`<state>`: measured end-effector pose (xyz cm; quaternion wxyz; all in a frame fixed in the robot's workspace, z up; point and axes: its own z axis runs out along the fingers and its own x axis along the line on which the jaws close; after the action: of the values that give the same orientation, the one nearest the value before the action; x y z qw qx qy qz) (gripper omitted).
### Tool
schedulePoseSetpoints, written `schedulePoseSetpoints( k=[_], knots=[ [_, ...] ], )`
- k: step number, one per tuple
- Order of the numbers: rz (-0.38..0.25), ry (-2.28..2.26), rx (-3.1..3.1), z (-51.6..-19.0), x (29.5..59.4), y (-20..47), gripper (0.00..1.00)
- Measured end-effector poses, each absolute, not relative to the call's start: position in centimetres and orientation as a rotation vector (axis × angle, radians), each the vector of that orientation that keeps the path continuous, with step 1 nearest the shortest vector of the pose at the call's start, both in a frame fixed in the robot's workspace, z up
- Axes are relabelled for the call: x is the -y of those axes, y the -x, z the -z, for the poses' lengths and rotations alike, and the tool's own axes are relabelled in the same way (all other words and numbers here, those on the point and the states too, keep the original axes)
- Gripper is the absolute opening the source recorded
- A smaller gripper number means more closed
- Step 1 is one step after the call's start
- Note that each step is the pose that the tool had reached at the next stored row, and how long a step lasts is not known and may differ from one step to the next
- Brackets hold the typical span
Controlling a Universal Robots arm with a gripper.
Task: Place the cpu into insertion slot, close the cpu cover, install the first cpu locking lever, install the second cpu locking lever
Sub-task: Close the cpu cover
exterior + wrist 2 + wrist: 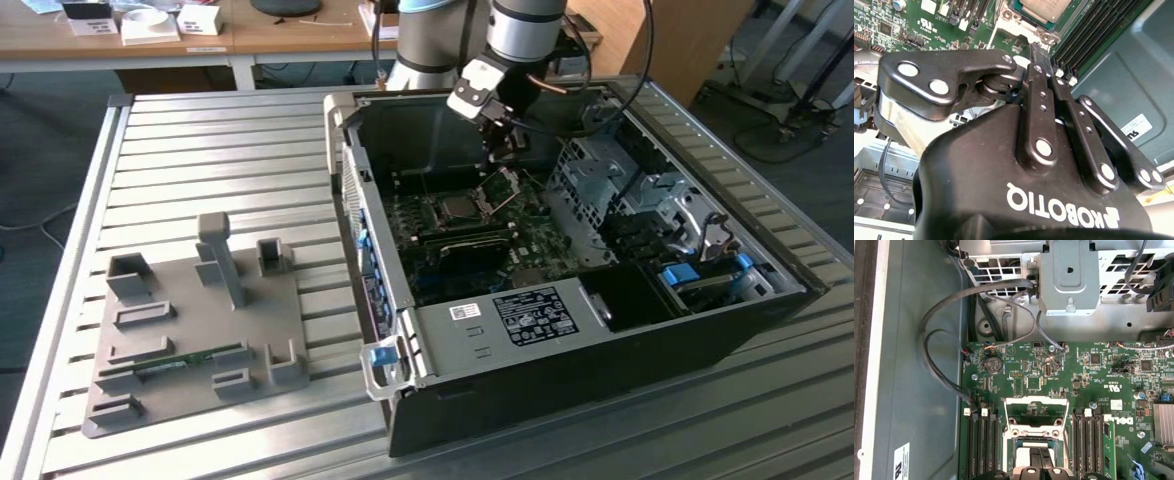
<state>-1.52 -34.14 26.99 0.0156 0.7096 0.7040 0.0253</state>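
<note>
**A:** Starting at the exterior view's left, the flat grey moulded fixture plate (pixel 200 330) with the slim green memory stick (pixel 174 362) lies well apart from the work. I see no hazard there.

**B:** Agreed. Next is the open black computer case (pixel 561 370) with the green motherboard (pixel 447 250). The cpu (pixel 458 208), a small flat square chip with a dull silvery top, sits in its socket. Just beside it, toward the exterior view's right, the cpu cover (pixel 505 185), a square silvery metal frame with an open centre, stands raised on its hinge.

**A:** And the black two-fingered gripper (pixel 506 152)?

**B:** It hangs just above the cover. In both wrist views its fingers (pixel 1030 462) are pressed together, and I see nothing between them.

**A:** So what could go wrong?

**B:** I think the main risk is a glancing push. If the narrow tips slide off the thin frame edge, they could strike the chip (pixel 1041 7) or the board around it. If the chip sits slightly askew, closing the frame would press it down unevenly.

**A:** What about the looping grey cables (pixel 939 335)?

**B:** They are near the arm's path and could snag it.
</note>
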Motion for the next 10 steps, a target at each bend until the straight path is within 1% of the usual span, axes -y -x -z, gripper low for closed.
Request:
schedulePoseSetpoints(
  k=[10],
  knots=[
    [-0.079, -2.207, -2.190, -26.98, 34.11, 1.08, 0.11]
  ],
)
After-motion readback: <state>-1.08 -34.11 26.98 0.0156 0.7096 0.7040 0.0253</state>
